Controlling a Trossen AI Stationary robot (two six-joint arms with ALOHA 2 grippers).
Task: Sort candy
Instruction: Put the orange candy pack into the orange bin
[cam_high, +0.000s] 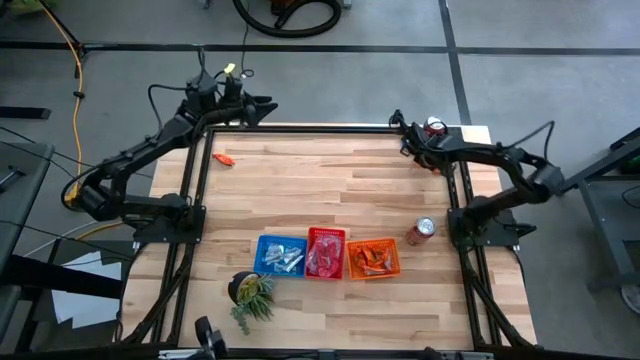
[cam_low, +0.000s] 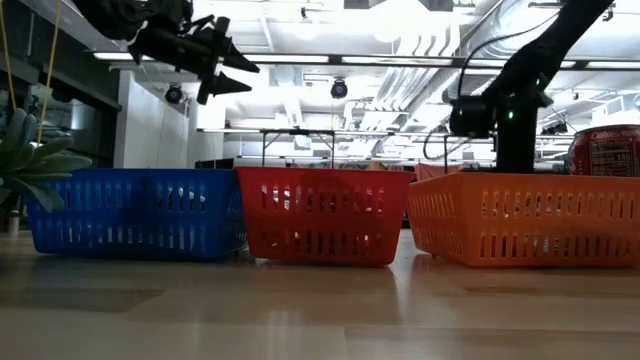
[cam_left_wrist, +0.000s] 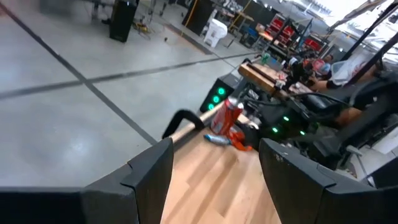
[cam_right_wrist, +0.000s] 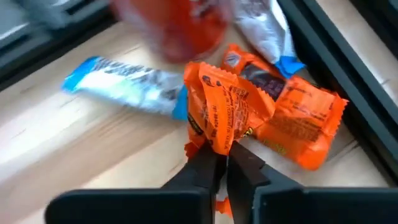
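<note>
While the left gripper hangs spread above the wooden table, right gripper jaws pinch an orange candy.

Right wrist view: red can just past my right gripper is blurred & cut off at the frame edge, can't read the label. Blue/silver packet beside it blurred too. Low view: basket contents hidden behind the walls of the blue basket, red basket & orange basket. Can behind the orange one cut off at the edge.
</note>
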